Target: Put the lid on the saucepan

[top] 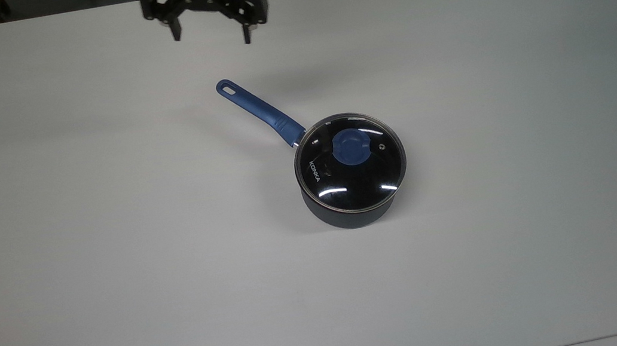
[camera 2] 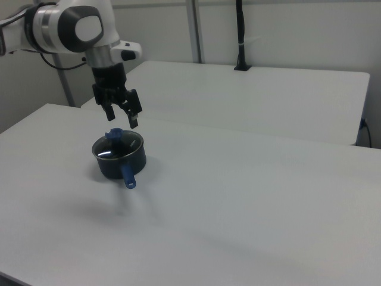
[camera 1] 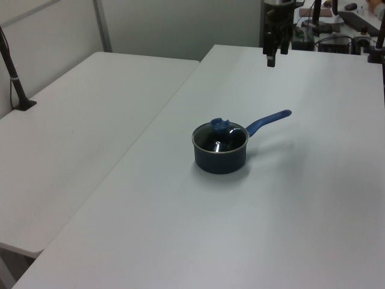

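- The round clear glass lid (top: 350,161), with its thin metal rim, blue centre knob and white "KONKA" lettering, sits flat on the small dark navy-black saucepan (top: 351,215), its rim matching the pot's all round in the top view.
- The saucepan stands near the middle of the white table (top: 119,284), its long slim blue handle (top: 260,109) with the slotted end pointing toward the top view's upper left.
- The black two-finger gripper (top: 211,32) hangs high, well apart from the pot, at the table's far edge in the top view — its fingers spread wide and holding nothing.
- Judged from this, the task looks finished — lid placed and let go; nothing seems left but parking the arm.
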